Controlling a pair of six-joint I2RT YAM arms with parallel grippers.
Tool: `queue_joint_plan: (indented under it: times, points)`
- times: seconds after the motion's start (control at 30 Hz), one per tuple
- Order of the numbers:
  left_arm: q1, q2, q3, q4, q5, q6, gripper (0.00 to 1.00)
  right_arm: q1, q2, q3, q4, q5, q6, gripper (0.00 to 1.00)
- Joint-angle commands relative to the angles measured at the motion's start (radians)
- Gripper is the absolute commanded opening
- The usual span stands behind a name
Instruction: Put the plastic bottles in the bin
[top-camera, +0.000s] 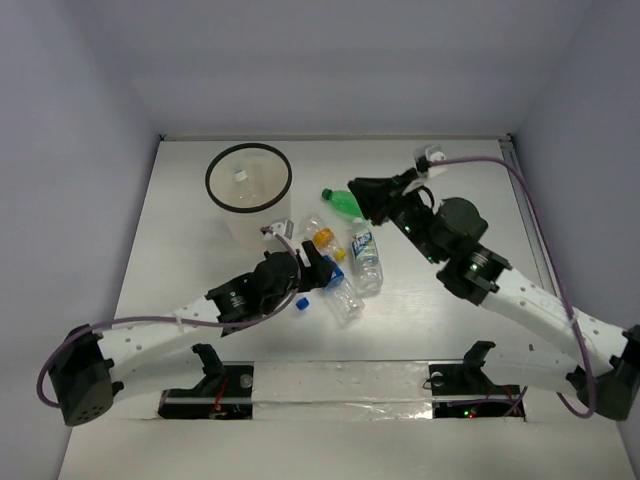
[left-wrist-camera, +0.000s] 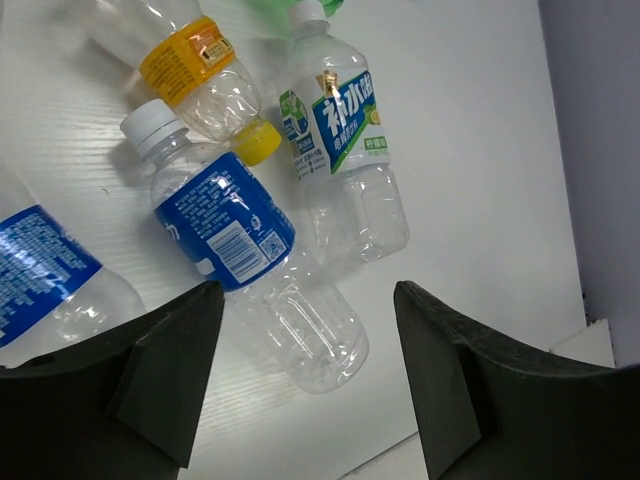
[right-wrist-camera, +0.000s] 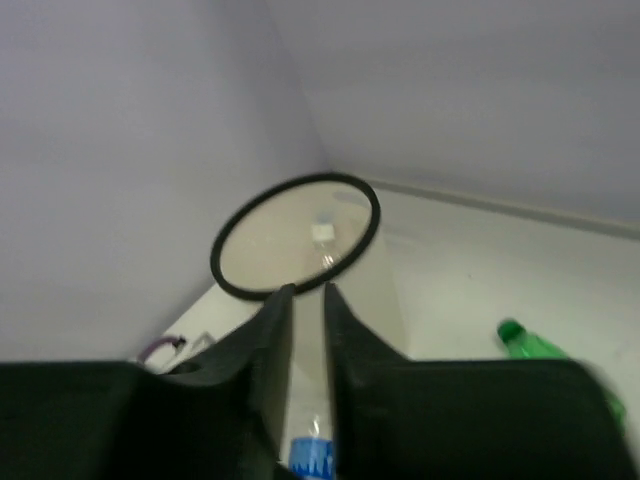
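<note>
Gaping left pincer (left-wrist-camera: 305, 305) hovers over blue-labelled bottle (left-wrist-camera: 225, 225).

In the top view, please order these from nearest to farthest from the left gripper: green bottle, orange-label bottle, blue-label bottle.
1. Blue-label bottle: directly beneath the left gripper.
2. Orange-label bottle: just beyond the gripper, toward the back.
3. Green bottle: farthest, further back and slightly right.

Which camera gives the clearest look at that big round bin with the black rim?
The top external view: the bin shows sharp from above, whole black rim and inside. The right wrist view shows it blurred, its lower front hidden behind the right pincer. The left wrist view shows bottles, no bin.
</note>
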Motion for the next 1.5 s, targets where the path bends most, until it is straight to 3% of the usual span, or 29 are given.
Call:
queue_joint_plan:
  times: [0.0,0.07,0.1,0.2,0.23,0.4,0.7,0.97,1.13,1.47]
  points:
    - [-0.03,0.083,0.092,-0.034,-0.111,-0.036,0.67,0.004,-0.134,-0.114,-0.108,0.07,0.044,0.3]
    - [-0.042,0.154,0.117,-0.062,-0.148,-0.065,0.69,0.004,-0.182,-0.157,-0.167,0.063,0.059,0.43]
    - [-0.053,0.175,0.144,-0.094,-0.161,-0.073,0.71,0.004,-0.223,-0.17,-0.183,0.054,0.061,0.58]
    - [-0.053,0.264,0.186,-0.135,-0.193,-0.103,0.77,0.004,-0.283,-0.213,-0.217,0.031,0.048,0.83]
    - [-0.053,0.278,0.195,-0.143,-0.196,-0.111,0.79,0.004,-0.291,-0.217,-0.217,0.029,0.048,0.85]
    - [-0.053,0.349,0.25,-0.186,-0.21,-0.137,0.84,0.004,-0.328,-0.251,-0.235,-0.012,0.048,0.87]
    - [-0.053,0.545,0.338,-0.217,-0.213,-0.143,0.86,0.004,-0.363,-0.274,-0.222,-0.06,0.055,0.87]
    - [-0.044,0.602,0.33,-0.206,-0.248,-0.159,0.83,0.004,-0.386,-0.285,-0.228,-0.043,0.055,0.87]
    - [-0.044,0.652,0.333,-0.174,-0.254,-0.153,0.74,0.004,-0.374,-0.285,-0.229,-0.051,0.059,0.91]
    - [-0.044,0.694,0.319,-0.136,-0.257,-0.15,0.73,0.004,-0.349,-0.265,-0.257,-0.052,0.055,0.97]
